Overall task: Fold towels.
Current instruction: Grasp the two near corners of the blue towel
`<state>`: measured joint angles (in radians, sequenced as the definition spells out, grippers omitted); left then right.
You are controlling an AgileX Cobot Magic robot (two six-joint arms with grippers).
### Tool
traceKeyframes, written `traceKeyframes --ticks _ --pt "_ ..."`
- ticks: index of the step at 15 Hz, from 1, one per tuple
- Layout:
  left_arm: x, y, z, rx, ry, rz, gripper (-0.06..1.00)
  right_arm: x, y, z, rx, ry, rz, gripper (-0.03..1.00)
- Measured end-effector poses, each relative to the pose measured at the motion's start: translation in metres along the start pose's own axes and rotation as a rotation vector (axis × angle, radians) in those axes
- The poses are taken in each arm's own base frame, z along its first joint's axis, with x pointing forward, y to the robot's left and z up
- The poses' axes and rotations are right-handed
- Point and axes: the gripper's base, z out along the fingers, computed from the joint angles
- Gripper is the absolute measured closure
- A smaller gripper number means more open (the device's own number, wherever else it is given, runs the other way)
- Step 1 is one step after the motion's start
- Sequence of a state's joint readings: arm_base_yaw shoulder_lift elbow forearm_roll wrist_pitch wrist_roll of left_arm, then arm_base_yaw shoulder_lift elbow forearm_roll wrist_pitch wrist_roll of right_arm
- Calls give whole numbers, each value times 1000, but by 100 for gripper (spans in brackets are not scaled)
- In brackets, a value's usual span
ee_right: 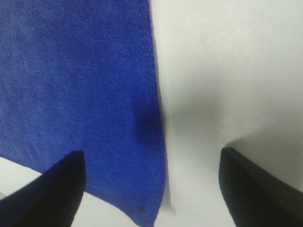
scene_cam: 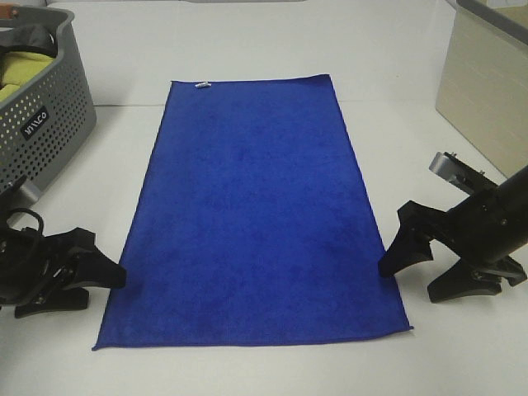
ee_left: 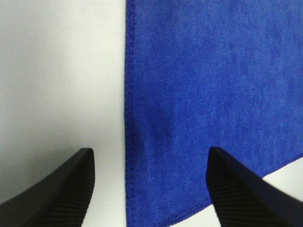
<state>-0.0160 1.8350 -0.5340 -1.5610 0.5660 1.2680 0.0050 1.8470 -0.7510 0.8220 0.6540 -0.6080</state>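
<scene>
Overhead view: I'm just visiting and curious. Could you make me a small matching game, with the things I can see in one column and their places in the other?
Things:
1. blue towel
2. grey basket
3. white tag
4. yellow-green cloth

Places:
A. inside the basket
B. spread flat in the middle
C. at the far left
D. on the towel's far short edge

Pairs: 1-B, 2-C, 3-D, 4-A

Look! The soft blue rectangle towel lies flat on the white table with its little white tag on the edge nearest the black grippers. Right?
No. The royal-blue rectangular microfibre towel lies flat on the white table, but its small white tag is on the far short edge, as the exterior high view shows.
</scene>
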Motion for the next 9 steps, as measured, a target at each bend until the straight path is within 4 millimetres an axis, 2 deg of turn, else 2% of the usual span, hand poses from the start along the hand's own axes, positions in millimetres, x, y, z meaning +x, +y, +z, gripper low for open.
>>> traceKeyframes --ticks 2,4,7,9 --pt "-4 0 6 24 12 -8 30 0 3 5 -18 16 8 23" --pt "-6 -3 14 55 34 -12 30 2 17 15 -22 36 -24 23" --pt "-2 -19 29 94 81 24 31 4 32 26 -29 26 -35 24" --pt "-4 -29 37 102 92 67 35 3 32 29 -30 19 -12 34"
